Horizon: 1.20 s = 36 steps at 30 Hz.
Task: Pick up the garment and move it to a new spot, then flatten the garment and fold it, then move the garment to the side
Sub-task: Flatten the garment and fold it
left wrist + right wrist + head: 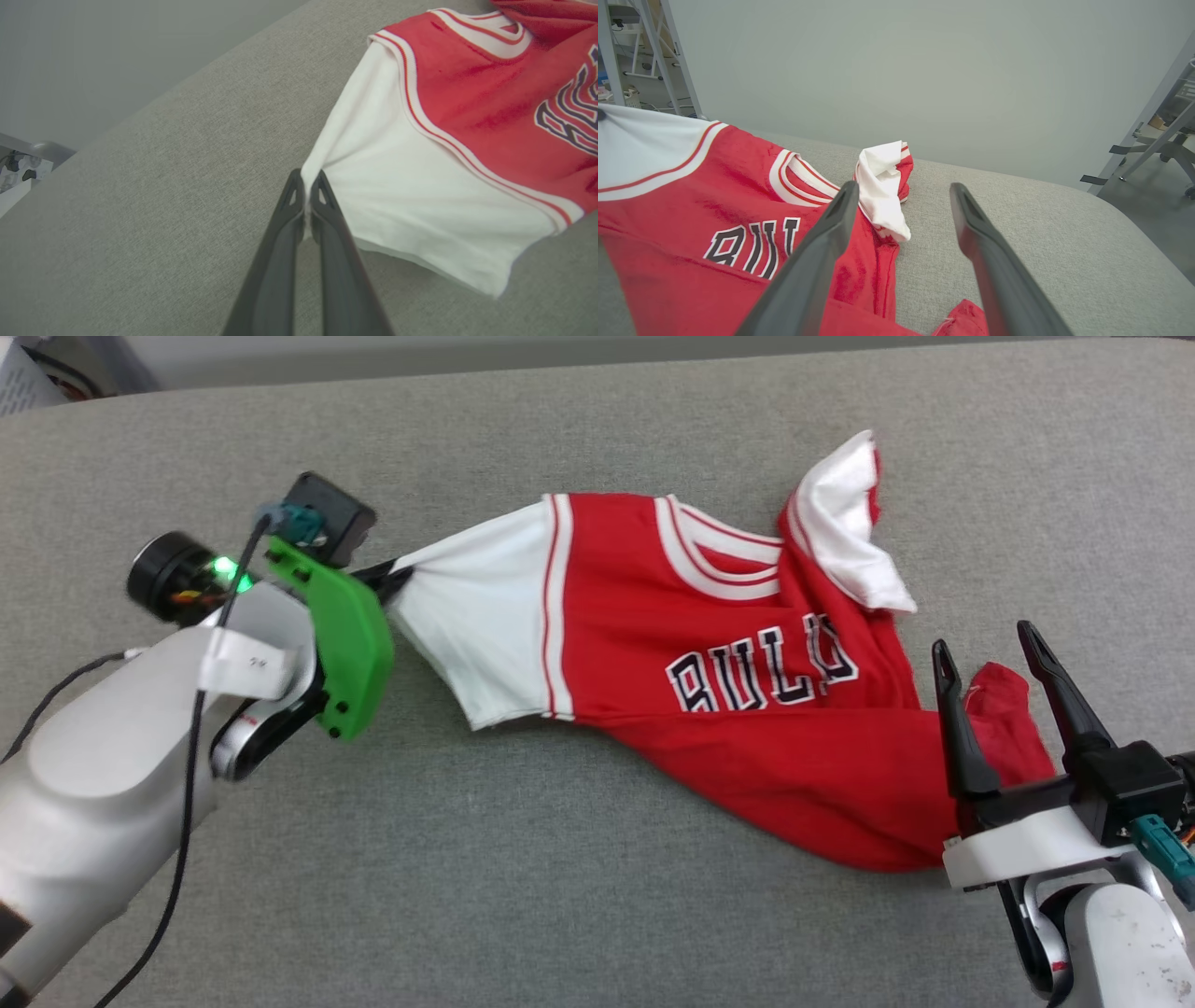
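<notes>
Red jersey garment [709, 709] with white sleeves, rumpled, spread across grey padded surface, lettering up

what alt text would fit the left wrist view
The left claw, shut, pinches the edge of the white sleeve of a red jersey. The jersey lies rumpled on a grey fabric surface, with part of its black lettering showing at the right.

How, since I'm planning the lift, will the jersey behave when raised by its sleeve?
Probably floppy: the jersey lies crumpled and twisted. It would likely drape and trail, since the left end effector pinches only a sleeve edge.
</notes>
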### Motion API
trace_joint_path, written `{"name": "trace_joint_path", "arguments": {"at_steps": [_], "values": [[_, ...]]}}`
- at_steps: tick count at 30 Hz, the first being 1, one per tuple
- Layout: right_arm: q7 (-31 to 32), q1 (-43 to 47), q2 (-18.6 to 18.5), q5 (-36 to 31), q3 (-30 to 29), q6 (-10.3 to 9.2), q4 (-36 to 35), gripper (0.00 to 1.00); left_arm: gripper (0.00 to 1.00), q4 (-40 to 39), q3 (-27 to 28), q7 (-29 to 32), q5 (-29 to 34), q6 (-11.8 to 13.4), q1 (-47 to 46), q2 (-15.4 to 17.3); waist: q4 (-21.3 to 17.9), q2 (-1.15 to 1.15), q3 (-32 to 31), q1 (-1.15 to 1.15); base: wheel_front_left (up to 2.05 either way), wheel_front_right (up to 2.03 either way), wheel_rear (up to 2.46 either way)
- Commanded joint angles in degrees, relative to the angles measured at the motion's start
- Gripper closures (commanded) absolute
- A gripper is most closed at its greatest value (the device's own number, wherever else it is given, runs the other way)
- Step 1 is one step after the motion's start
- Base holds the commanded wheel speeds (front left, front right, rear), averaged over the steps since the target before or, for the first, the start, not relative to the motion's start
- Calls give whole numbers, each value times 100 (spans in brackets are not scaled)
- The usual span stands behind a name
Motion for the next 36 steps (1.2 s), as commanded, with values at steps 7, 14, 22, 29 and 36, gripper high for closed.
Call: {"name": "trace_joint_path", "arguments": {"at_steps": [7, 14, 22, 29, 36], "values": [[-35, 175, -51, -81, -70, -4, 57, 0, 100, -244, 195, -192, -581, 689, 1187, 811, 266, 0, -255, 0, 0, 0, 0], [-35, 238, -84, -110, -145, -4, 151, 0, 100, 181, 198, -344, -1103, 820, 2041, 875, 290, 0, -312, 0, 0, 0, 0], [-35, 166, -260, -80, -232, -4, 120, 0, 0, 404, 350, -1338, -980, 1126, 2292, 431, 402, 0, -583, 0, 0, 0, 0], [-35, -311, -792, -38, -156, -4, 17, 0, 0, 141, 678, -2521, -407, 2011, 2482, 118, 651, 0, -787, 0, 0, 0, 0], [350, -1300, -1535, 239, 389, -4, -53, 0, 0, -943, 2074, -2603, 760, 2982, 3198, -229, 939, 0, -781, 0, 0, 0, 0]]}}
